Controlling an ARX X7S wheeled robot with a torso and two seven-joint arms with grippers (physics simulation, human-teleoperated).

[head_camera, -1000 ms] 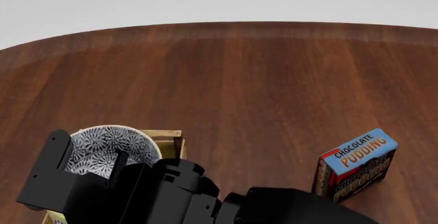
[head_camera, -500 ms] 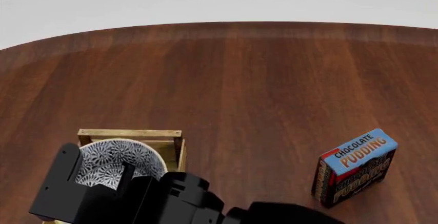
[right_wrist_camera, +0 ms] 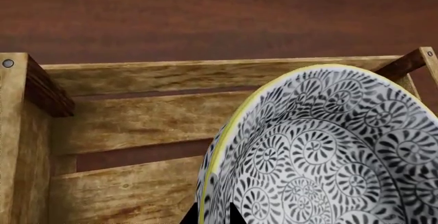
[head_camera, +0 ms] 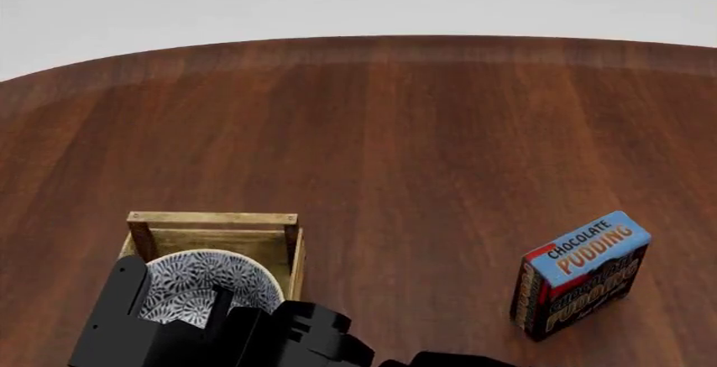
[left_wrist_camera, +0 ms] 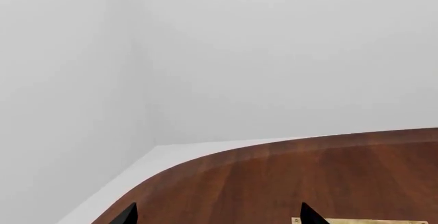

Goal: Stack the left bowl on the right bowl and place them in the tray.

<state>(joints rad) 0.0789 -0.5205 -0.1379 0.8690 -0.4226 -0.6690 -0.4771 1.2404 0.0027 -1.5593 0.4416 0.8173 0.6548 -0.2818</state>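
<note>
1. Looking down from the head camera, I saw the tray (head_camera: 213,226) sitting on the brown wooden table (head_camera: 426,149), near its front left part, with the bowl (head_camera: 207,287) inside it.
2. The bowl, white with black swirl patterning and a yellow rim, was tilted over the tray's slatted floor; in the right wrist view the bowl (right_wrist_camera: 329,152) filled much of the picture, with the tray (right_wrist_camera: 137,111) planks and a corner post behind it.
3. I could only make out one patterned bowl surface; whether a second was nested under it I could not tell.
4. The right gripper (right_wrist_camera: 212,215) was clamped on the bowl's rim, one dark fingertip on each side of the yellow edge.
5. The left gripper (left_wrist_camera: 215,215) showed only two dark fingertips, spread well apart with nothing between them, above the table (left_wrist_camera: 287,172) edge, a corner of the tray (left_wrist_camera: 362,221) beside one tip.
6. The chocolate pudding box (head_camera: 580,273) stood upright, well apart from the tray, on the right.
</note>
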